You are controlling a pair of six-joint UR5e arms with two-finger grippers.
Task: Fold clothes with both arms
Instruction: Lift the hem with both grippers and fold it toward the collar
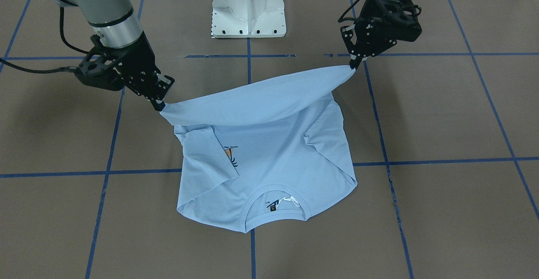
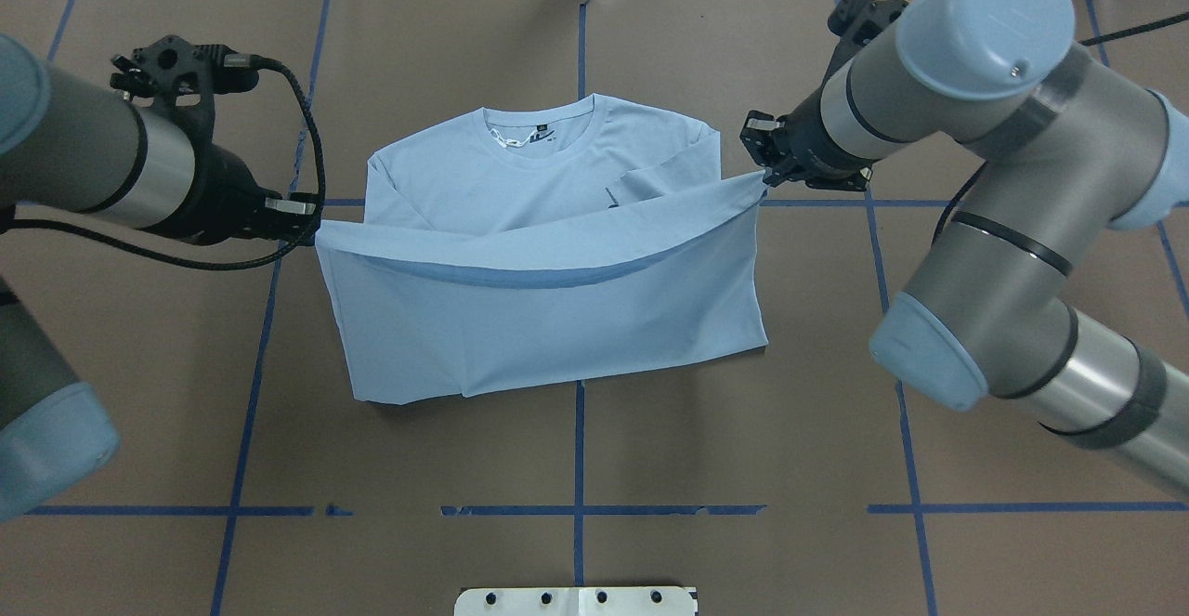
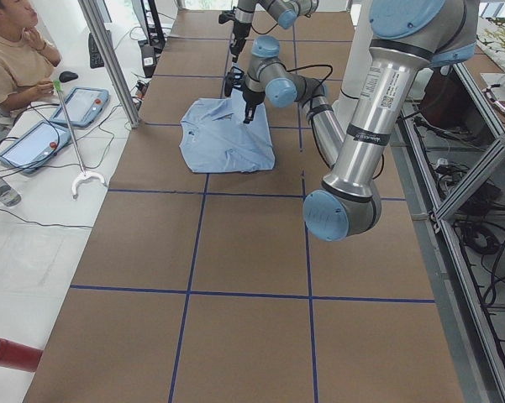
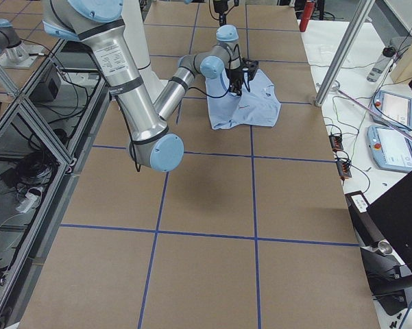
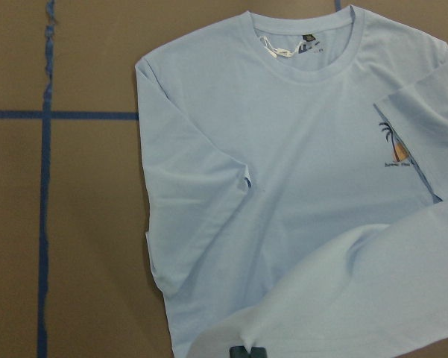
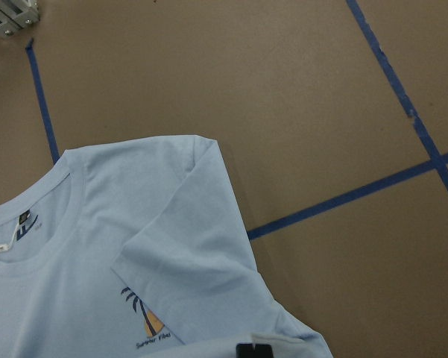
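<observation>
Brown table point(image 2: 743, 430) bears a T-shirt point(image 2: 557, 309), left claw point(image 2: 313, 228) and right claw point(image 2: 764, 179) each clamped on its raised hem

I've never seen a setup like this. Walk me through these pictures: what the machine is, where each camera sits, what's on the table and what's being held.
This is a robot with two jointed arms beside a white pedestal, at a brown table marked with blue tape. One camera faces the robot from across the table and one looks down from behind it. Two watch from the table's ends, and one rides on each wrist. On the table lies a light blue T-shirt, print side up, its collar on the side away from the robot. The left gripper and right gripper each pinch one bottom corner between their fingers. The hem is therefore lifted and stretched between them over the shirt's middle, part-way through a fold.
</observation>
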